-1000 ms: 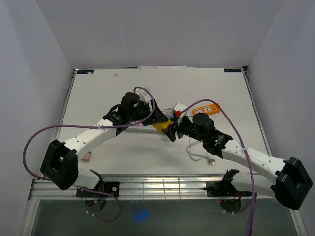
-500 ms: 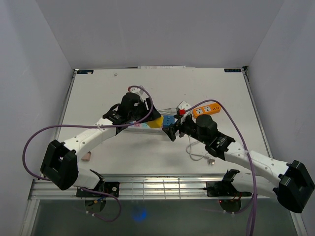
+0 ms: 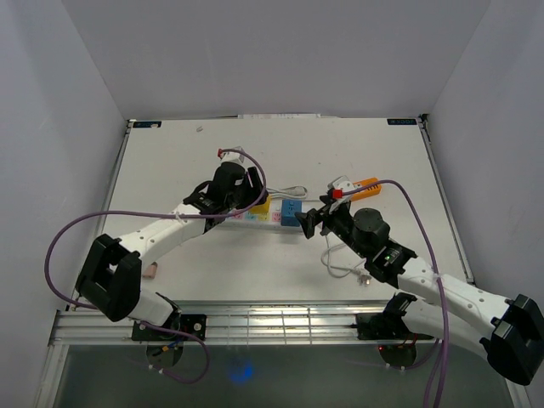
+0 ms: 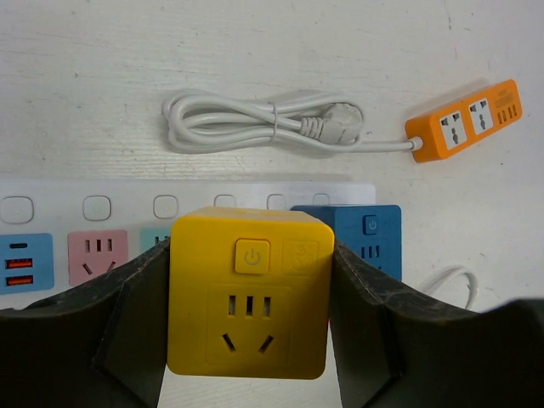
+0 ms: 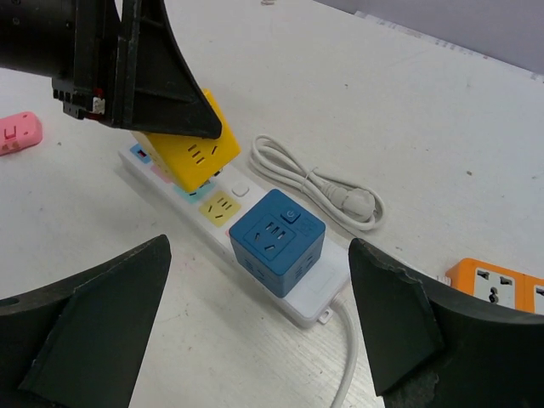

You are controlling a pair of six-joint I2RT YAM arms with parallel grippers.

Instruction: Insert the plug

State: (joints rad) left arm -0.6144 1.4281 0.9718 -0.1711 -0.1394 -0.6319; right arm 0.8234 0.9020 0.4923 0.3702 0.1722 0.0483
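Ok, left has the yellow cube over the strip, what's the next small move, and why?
Probably level the yellow cube and ease it straight down onto the white power strip. The left jaws grip its sides, and the right wrist view shows it tilted above the sockets beside the blue cube, not seated. The right jaws stand open, clear of it.

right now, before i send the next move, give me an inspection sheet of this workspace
surface: white table, flat
job's things: yellow cube adapter held tilted over the white power strip, seating not confirmed; blue cube adapter plugged into that strip
clutter: orange power strip with its coiled white cord; small pink item
grippers: left gripper shut on the yellow cube adapter; right gripper open, holding nothing
cables: purple arm cables looping off both arms; loose white cord by the right arm
surroundings: plain grey walls
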